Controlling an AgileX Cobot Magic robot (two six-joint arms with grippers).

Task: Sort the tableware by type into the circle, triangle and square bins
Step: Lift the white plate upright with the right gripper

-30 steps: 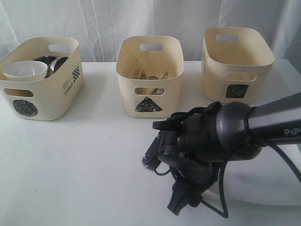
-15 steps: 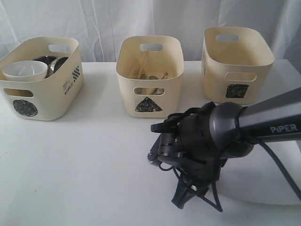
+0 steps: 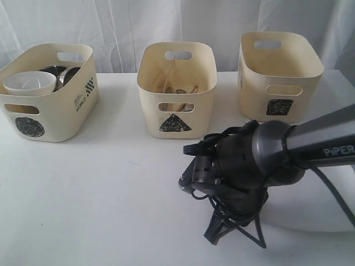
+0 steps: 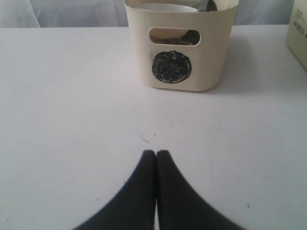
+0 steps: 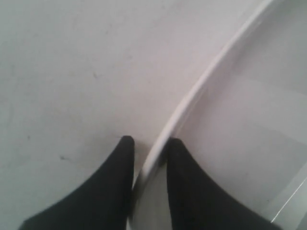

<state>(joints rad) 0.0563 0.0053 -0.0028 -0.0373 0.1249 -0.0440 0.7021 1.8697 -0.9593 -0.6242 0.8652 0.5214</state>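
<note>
Since a second ago my right arm has drifted a little toward the right of the exterior view, bringing the right claw (image 5: 149,140) onto the edge of the large white square plate (image 5: 240,120). Its two black tapered fingers now straddle the raised rim, one over the worktop (image 3: 100,183) and one over the plate, with only a narrow gap that the rim runs through. I cannot tell whether they have bitten yet. The plate lies flat at the near right of the worktop, not lifted. My left claw (image 4: 156,153) hangs empty with its fingers pressed together, facing the circle bin (image 3: 55,111). By my reading the job is nearly done. The circle bin holds the white bowl (image 3: 29,83) with dark steel pieces (image 3: 61,75) behind it, and the triangle bin (image 3: 150,111) holds wooden chopsticks (image 3: 172,77) and some cutlery I can't make out. The square bin (image 3: 255,77) shows nothing above its rim, so the plate looks like the last piece, bound there. The bins are cream matte plastic with rounded corners, slot handles and scribbled black marks. The plate is smooth, glossy and hard, probably slippery at that thin curved rim.
</note>
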